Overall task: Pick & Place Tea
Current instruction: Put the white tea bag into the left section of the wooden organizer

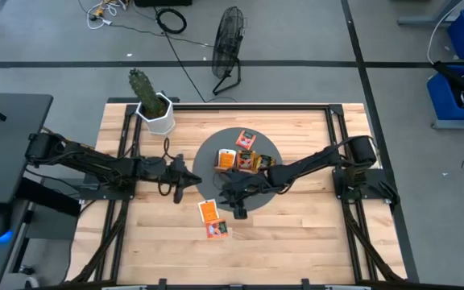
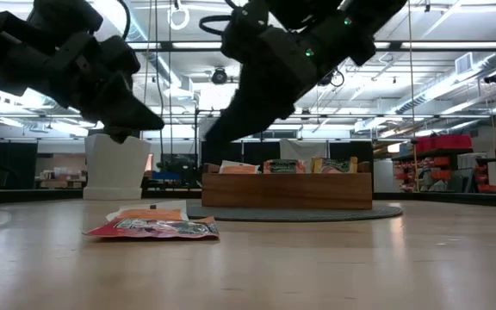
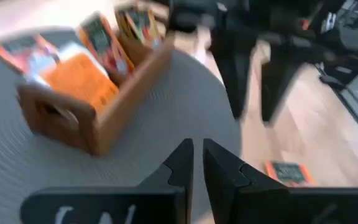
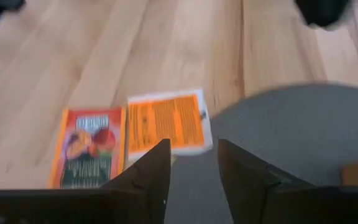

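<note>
Above the desk, near its middle: both claws hung clear of the wood, neither holding anything
Right claw point(image 1: 238, 208): at the near edge of the round grey mat point(image 1: 204, 157); its fingers point(image 4: 148, 168) stood apart with a clear gap, nothing between them; it was raised off the surface, as the low view showed
Under the right claw: two tea sachets lay flat on the bare wood just beside the mat's edge; an orange and white sachet point(image 4: 166, 121) nearest the mat, touching or almost touching its rim; a redder sachet with a dark band point(image 4: 89, 148) just beside it, farther from the mat; the two overlapped or touched along one edge, I could not tell which
Left claw point(image 1: 179, 192): over the wood just beside the mat's left edge, above the surface; fingers point(image 3: 179, 165) close together with only a thin slit, empty
Wooden tray point(image 1: 244, 161): on the mat, beyond both claws; several orange sachets stood upright in its compartments point(image 3: 101, 43), one broad orange sachet point(image 3: 82, 81) leaning at its front; which compartment held which I could not tell
Loose sachet on the mat point(image 1: 246, 138): behind the tray, apart from it
White pot with cactus point(image 1: 153, 109): at the far left corner of the desk, well apart from the tea
Floor beyond the desk: a black fan point(image 1: 228, 48) and cables
</note>
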